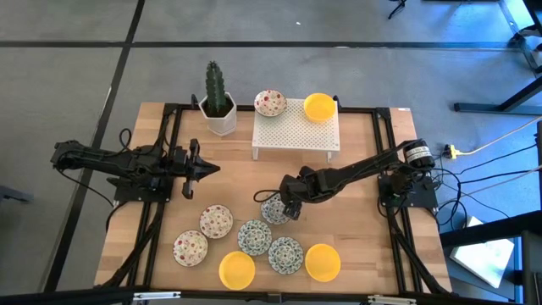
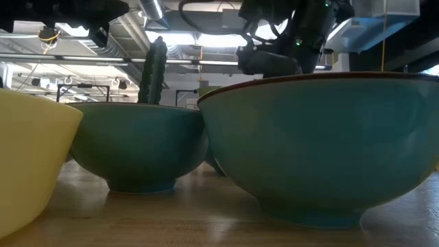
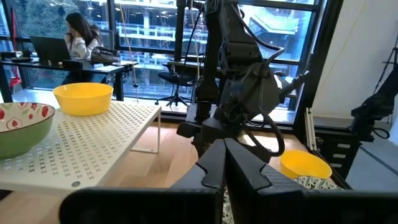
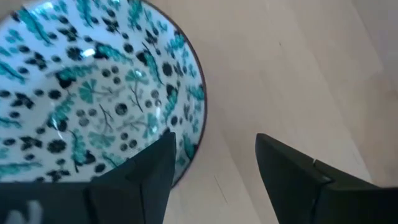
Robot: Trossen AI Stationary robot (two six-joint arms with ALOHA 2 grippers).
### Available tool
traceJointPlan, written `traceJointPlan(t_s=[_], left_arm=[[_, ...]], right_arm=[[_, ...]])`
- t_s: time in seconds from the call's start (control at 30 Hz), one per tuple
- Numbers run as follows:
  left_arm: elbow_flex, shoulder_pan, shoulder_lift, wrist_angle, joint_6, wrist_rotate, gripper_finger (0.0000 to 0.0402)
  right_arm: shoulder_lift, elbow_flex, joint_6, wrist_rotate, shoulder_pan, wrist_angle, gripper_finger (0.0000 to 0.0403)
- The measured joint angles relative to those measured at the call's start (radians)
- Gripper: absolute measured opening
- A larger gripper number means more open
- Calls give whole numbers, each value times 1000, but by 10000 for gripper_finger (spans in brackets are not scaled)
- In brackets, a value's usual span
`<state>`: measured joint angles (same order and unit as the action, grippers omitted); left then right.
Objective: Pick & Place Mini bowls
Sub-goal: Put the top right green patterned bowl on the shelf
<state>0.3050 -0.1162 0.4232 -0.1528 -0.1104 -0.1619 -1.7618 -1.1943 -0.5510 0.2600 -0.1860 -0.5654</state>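
My right gripper (image 1: 286, 206) (image 4: 214, 146) is open and points down at a white bowl with blue-green pattern (image 1: 273, 209) (image 4: 93, 93) on the table's middle. One finger stands over the bowl's inside and the other outside its rim. My left gripper (image 1: 212, 168) (image 3: 224, 163) is shut, empty and hovers left of centre. On the near part of the table sit two red-speckled bowls (image 1: 216, 221) (image 1: 190, 248), two more blue-green bowls (image 1: 254, 237) (image 1: 285, 255) and two yellow bowls (image 1: 236, 269) (image 1: 323, 262). On the white rack (image 1: 296, 135) stand a red-speckled bowl (image 1: 270, 102) and a yellow bowl (image 1: 319, 107). My right gripper comes from above with its fingers astride the blue-green bowl's rim (image 4: 198, 134), one finger (image 4: 155, 171) over the inside and one (image 4: 292, 174) outside. The gap is much wider than the rim. Whether a finger touches the bowl, I cannot tell. The bowl sits flat on the table.
A cactus in a white hexagonal pot (image 1: 220, 108) stands at the far edge, left of the rack. Black frame rails (image 1: 385, 161) run along both table sides. Bare wood (image 1: 241, 182) lies between the two grippers and in front of the rack. A person (image 3: 78, 37) sits in the room beyond.
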Motion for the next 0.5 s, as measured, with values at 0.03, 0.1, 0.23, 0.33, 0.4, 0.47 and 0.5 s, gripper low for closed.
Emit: traceJointPlan(t_s=[0.03, 0.1, 0.23, 0.33, 0.4, 0.47, 0.5], left_arm=[[0, 0, 0, 0, 0, 0, 4], [0, 0, 0, 0, 0, 0, 4], [0, 0, 0, 0, 0, -3, 4], [0, 0, 0, 0, 0, -3, 4], [0, 0, 0, 0, 0, -3, 4], [0, 0, 0, 0, 0, -3, 4], [0, 0, 0, 0, 0, -3, 4]], right_arm=[[0, 5, 0, 0, 0, 16, 221], [0, 9, 4, -1, 0, 25, 221], [0, 9, 25, -8, 0, 42, 221], [-7, 9, 32, -9, 0, 73, 221], [-21, 9, 34, -17, 0, 87, 221], [-41, 9, 40, -27, 0, 100, 221], [-50, 9, 39, -27, 0, 97, 221]])
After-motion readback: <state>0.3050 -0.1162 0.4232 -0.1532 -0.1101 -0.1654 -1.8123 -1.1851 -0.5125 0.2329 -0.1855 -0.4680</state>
